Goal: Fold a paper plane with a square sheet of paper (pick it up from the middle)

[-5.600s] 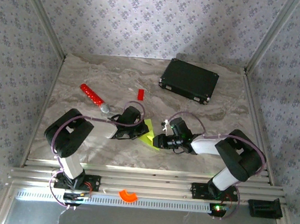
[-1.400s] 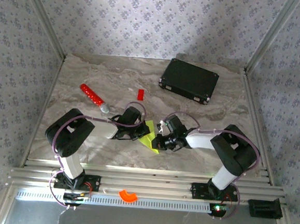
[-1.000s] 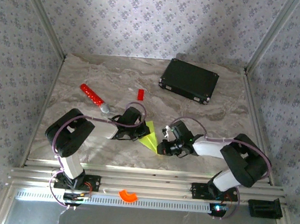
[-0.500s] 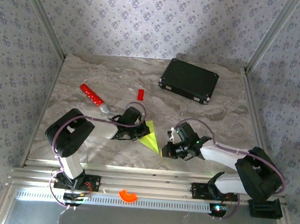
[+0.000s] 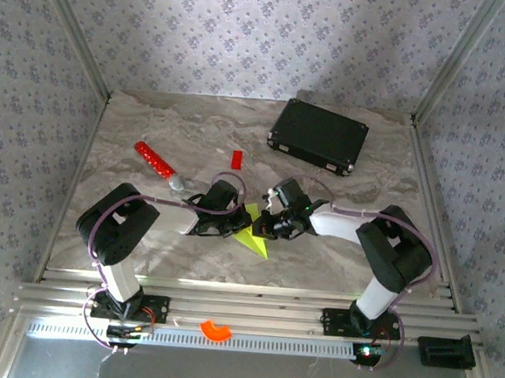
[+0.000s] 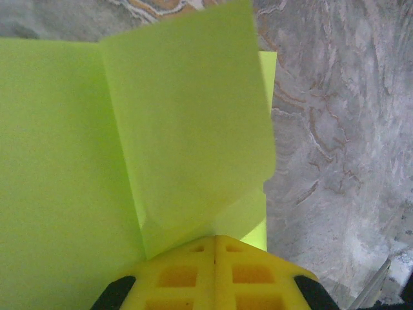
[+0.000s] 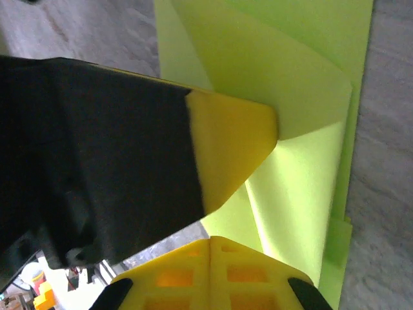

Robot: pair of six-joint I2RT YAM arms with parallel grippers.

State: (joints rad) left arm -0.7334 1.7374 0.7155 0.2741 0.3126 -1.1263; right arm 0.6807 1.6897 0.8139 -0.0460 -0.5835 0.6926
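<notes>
Off to the far left of my left claw, well apart from it, lies the red stick, and the small red block sits beyond the claw on the marble table. My left claw has its jaws pressed tight together, with the yellow tips planted on the square sheet of paper. I cannot tell whether a layer is nipped between them. The lime sheet lies directly ahead of those tips, partly folded, with one flap standing up along a crease. Just to the right, my right claw comes in from the opposite side. Its jaws are likewise closed and touching the same sheet, so the paper sits between my two claws. Farther right and beyond the right claw, well apart, rests the black case.
</notes>
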